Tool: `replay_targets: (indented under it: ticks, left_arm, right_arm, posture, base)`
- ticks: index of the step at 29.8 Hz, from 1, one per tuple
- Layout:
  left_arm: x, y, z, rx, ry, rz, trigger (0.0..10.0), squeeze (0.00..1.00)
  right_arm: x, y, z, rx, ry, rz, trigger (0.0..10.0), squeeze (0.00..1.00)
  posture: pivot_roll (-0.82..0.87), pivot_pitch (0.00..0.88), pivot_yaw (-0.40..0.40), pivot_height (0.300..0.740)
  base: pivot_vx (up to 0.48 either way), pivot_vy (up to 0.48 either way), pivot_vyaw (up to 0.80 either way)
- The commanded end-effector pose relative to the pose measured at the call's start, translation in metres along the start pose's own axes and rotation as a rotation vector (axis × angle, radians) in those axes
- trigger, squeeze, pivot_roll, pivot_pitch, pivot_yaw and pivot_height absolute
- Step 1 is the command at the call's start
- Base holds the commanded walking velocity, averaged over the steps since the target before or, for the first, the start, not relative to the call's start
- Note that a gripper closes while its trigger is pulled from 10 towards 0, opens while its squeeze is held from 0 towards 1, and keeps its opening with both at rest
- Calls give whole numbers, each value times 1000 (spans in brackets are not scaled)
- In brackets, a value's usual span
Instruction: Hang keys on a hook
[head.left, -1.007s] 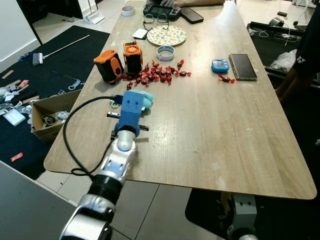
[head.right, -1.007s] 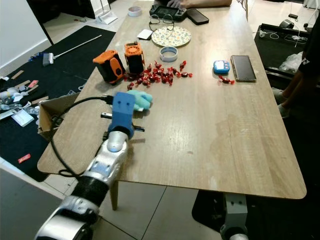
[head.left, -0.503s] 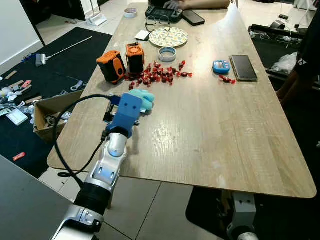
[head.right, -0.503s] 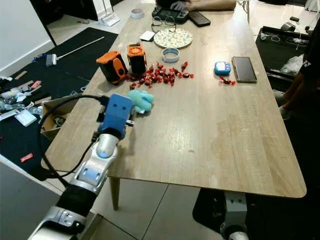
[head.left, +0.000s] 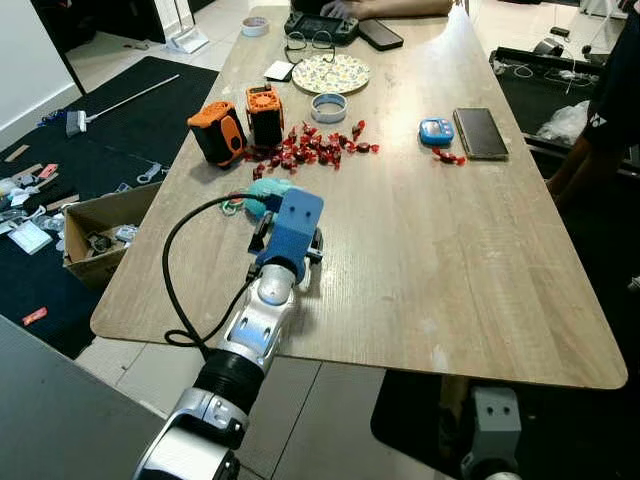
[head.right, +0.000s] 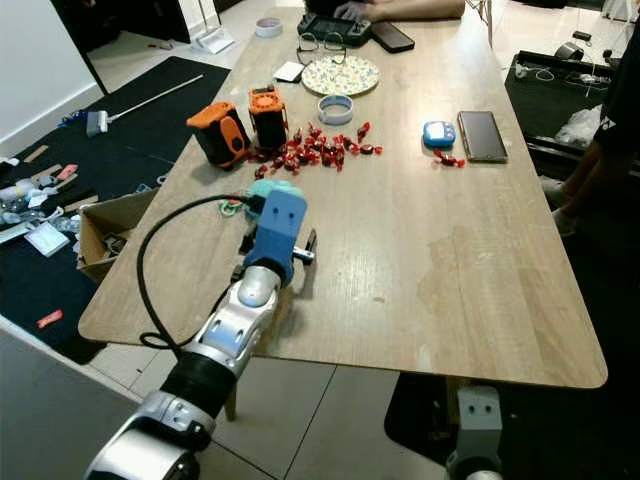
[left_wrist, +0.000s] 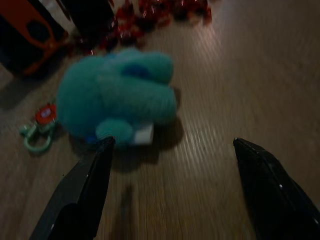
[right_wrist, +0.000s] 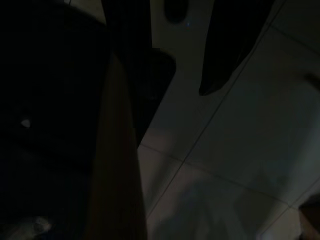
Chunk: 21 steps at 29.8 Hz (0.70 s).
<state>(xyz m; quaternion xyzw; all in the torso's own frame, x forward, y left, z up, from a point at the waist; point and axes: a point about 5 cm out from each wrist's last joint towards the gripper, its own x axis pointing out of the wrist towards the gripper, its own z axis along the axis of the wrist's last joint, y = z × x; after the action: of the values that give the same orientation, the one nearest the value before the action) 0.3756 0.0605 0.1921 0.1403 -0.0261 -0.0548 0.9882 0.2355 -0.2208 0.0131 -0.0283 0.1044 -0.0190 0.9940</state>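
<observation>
There are two orange boxes (head.left: 217, 131) (head.left: 265, 110), one plate (head.left: 331, 73), two tape rolls (head.left: 329, 106) and two phones (head.left: 481, 133) on the table (head.left: 480, 260). One teal soft toy (left_wrist: 117, 95) lies there, and one blue gadget (head.left: 436, 131). The red candies (head.left: 315, 146) are too many and too bunched to count.

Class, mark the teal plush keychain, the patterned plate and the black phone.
teal plush keychain (left_wrist: 117, 95), left wrist view, plush body
patterned plate (head.left: 332, 73), left eye view, centre
black phone (head.left: 480, 132), left eye view, screen
</observation>
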Motion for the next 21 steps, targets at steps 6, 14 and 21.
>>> replay_targets:
  ticks: [6, 14, 21]
  left_arm:
    - [7, 13, -10, 26, 54, 124, 10000, 0]
    - [12, 34, -8, 10, 62, 197, 10000, 0]
    - [11, 31, -6, 16, 46, 208, 10000, 0]
  right_arm:
    - [-2, -1, 13, 17, -44, -3, 10000, 0]
    - [2, 19, 26, 43, -84, 58, 10000, 0]
    - [-2, 25, 24, 51, -64, 80, 10000, 0]
  posture:
    - [-61, 352, 79, 740]
    - [-34, 373, 77, 740]
    - [4, 417, 78, 740]
  base:
    - [0, 0, 0]
    - [0, 0, 0]
    - [0, 0, 0]
